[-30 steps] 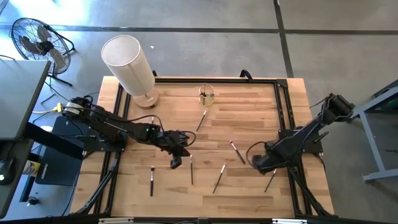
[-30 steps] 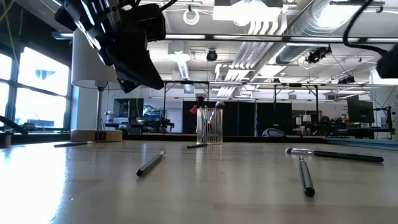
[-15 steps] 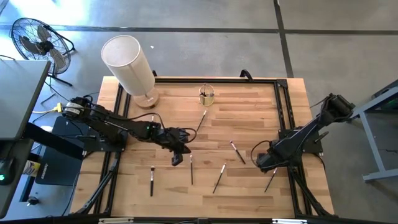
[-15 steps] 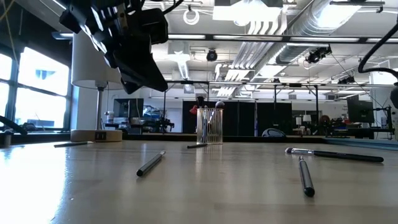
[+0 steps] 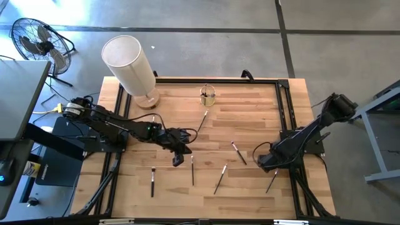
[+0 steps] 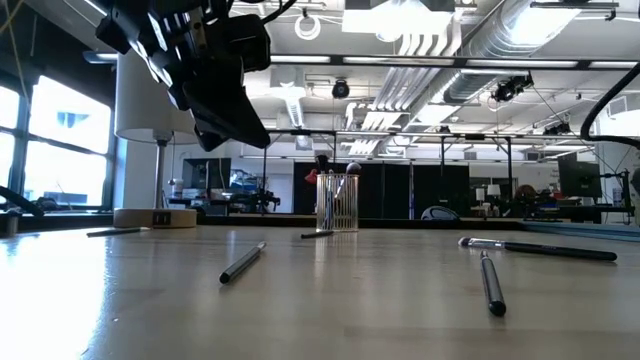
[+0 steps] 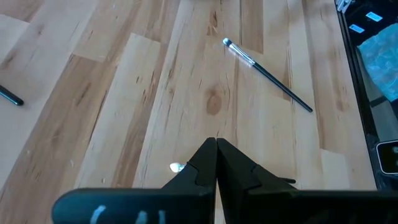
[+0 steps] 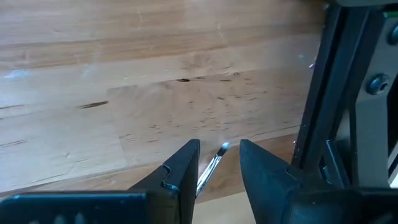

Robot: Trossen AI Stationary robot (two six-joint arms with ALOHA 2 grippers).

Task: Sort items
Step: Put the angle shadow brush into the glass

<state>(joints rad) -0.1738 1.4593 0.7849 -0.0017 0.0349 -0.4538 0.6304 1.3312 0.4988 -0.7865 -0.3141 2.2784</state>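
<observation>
Several slim makeup brushes lie flat on the wooden table [image 5: 250, 106]: one near my left gripper [image 5: 192, 170], others at the front left [image 5: 152, 181], the middle [image 5: 220, 178], [image 5: 238, 152], and toward the far side [image 5: 203, 120]. One brush [image 5: 272, 180] lies by the right rail. My left gripper [image 5: 178, 160] is shut and empty, raised above the table [image 6: 225, 100]; a dark-handled brush [image 7: 267, 74] lies ahead of it. My right gripper [image 5: 262, 164] is open and low; the light brush tip [image 8: 214, 163] shows between its fingers [image 8: 219, 148], untouched.
A small clear glass cup [image 5: 208, 95] holding brushes stands at the far middle and also shows in the low view [image 6: 337, 203]. A large white cylinder [image 5: 131, 65] stands at the far left. Black frame rails [image 5: 284, 125] run along the table's sides; one [image 8: 323, 93] lies close beside my right gripper.
My right gripper has come down a little toward the table, opening wider. The brushes have stayed where they were.
</observation>
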